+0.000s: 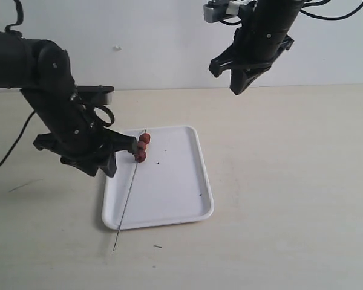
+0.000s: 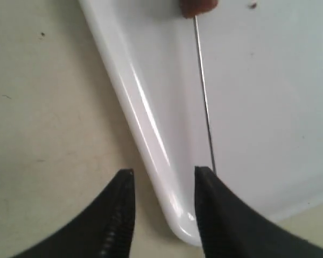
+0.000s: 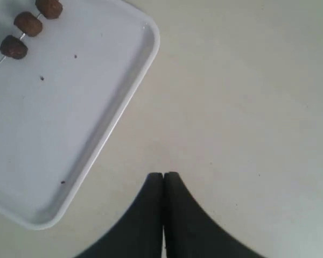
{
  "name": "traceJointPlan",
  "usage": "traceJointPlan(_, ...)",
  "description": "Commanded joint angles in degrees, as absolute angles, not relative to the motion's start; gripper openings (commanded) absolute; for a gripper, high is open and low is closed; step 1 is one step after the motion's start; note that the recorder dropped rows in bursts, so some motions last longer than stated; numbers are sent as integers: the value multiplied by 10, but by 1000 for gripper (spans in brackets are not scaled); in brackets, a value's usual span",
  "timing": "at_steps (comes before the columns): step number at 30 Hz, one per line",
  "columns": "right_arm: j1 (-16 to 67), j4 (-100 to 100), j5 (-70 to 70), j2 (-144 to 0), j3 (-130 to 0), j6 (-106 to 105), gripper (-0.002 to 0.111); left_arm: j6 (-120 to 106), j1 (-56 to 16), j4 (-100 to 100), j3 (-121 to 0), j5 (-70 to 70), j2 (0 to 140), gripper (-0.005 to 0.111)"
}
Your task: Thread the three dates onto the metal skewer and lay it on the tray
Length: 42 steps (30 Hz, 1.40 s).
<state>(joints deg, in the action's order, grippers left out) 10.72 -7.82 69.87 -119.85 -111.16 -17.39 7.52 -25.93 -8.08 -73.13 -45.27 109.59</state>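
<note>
One date (image 2: 199,6) is cropped by the left wrist view's edge; the metal skewer (image 2: 204,102) is masked at one end by a jaw.

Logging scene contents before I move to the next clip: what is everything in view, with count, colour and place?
dates: three, reddish-brown, threaded on the skewer near the tray's far left corner
skewer: one, silvery, slanting along the tray's left side, near end beyond the rim
tray: one, white, middle of the table
specks: a few, dark, on the tray
table: one, beige, under everything
left gripper: one, black, open, beside the dates
right gripper: one, black, shut, raised to the right of the tray
</note>
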Motion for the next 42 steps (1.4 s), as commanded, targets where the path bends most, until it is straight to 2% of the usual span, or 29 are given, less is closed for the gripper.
traceJointPlan(1, 107, -67, 630, -1147, -1028, -180, 0, 76, -259, -66, -643, -320, 1010, 24)
traceJointPlan(4, 107, -79, 542, -1095, -938, -173, 0, 76, -259, -66, -574, -231, 945, 1)
traceJointPlan(14, 107, -178, 240, -864, -623, -180, 0, 79, -259, -68, -340, 35, 733, 0)
traceJointPlan(22, 107, -181, 100, -634, -412, -180, 0, 79, -259, -68, -175, 185, 524, 0)
traceJointPlan(31, 107, -194, 33, -391, -257, -179, 0, 69, -259, -68, -75, 205, 310, 0)
traceJointPlan(42, 107, -196, 33, -195, -157, -179, 0, 33, -259, -66, -30, 123, 191, 0)
